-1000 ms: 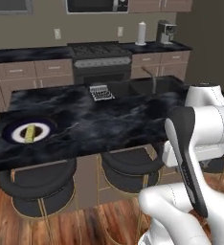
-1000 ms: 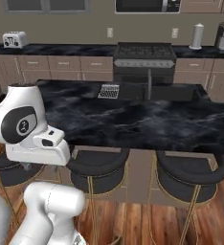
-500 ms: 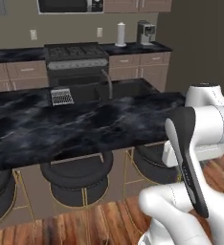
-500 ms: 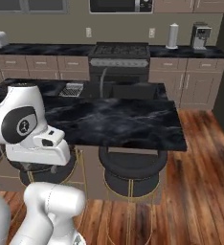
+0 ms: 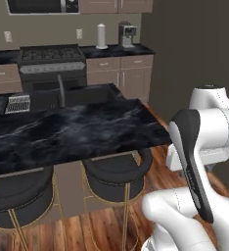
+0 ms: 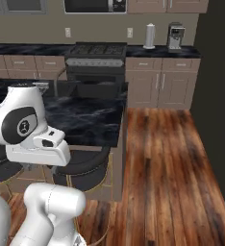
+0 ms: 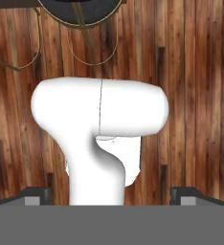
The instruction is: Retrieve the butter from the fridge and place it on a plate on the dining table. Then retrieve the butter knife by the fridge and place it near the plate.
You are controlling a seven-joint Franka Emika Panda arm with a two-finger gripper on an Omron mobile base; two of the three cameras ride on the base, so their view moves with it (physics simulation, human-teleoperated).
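Note:
The dining table (image 5: 77, 132) with its black veined marble top fills the left of the left base view, and its right end (image 6: 90, 115) shows in the right base view. My gripper (image 7: 111, 195) points down at the wooden floor. Its two dark fingertips (image 7: 37, 194) stand far apart, open, with nothing held between them. The arm is folded close over the base, beside the table's right end. The butter, the plate, the butter knife and the fridge are out of view.
Round dark stools (image 5: 119, 169) (image 6: 83, 166) stand under the table's near edge, one below the hand (image 7: 80, 7). Behind are a stove (image 5: 50, 54), a counter with a coffee machine (image 5: 126, 33), and a tall dark panel (image 5: 190, 54). Wooden floor (image 6: 167, 168) stretches right.
Both base views have shifted to the right along the table as the base drove sideways. The plate seen at the left a second ago has left the picture. The arm keeps its folded pose.

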